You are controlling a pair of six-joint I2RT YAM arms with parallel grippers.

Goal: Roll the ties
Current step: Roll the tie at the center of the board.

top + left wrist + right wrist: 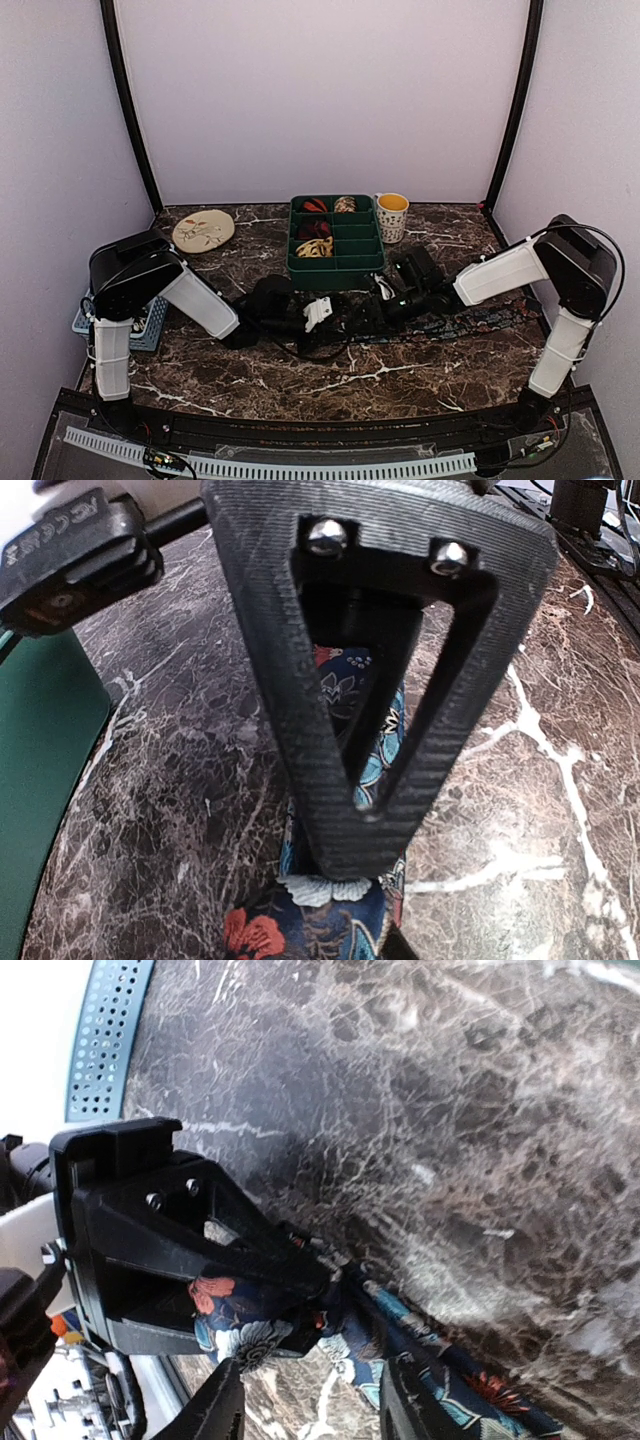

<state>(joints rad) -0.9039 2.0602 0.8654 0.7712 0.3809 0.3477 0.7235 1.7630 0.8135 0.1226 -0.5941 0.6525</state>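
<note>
A dark blue tie with red, white and light-blue flowers (470, 322) lies flat along the marble table, running right from the middle. My left gripper (345, 318) is shut on its left end; in the left wrist view the fingertips (360, 865) press on the floral fabric (320, 920). In the right wrist view the tie (440, 1380) wraps around the left gripper's tip (300, 1280). My right gripper (310, 1405) is open, its two fingertips either side of the tie, close to the left gripper. Rolled ties (315, 247) sit in the green tray.
The green compartment tray (360, 262) stands just behind the grippers and shows at the left edge of the left wrist view (40, 780). A yellow-lined mug (392, 215) stands to its right, a patterned plate (203, 230) at back left, a blue basket (150, 325) at the left edge.
</note>
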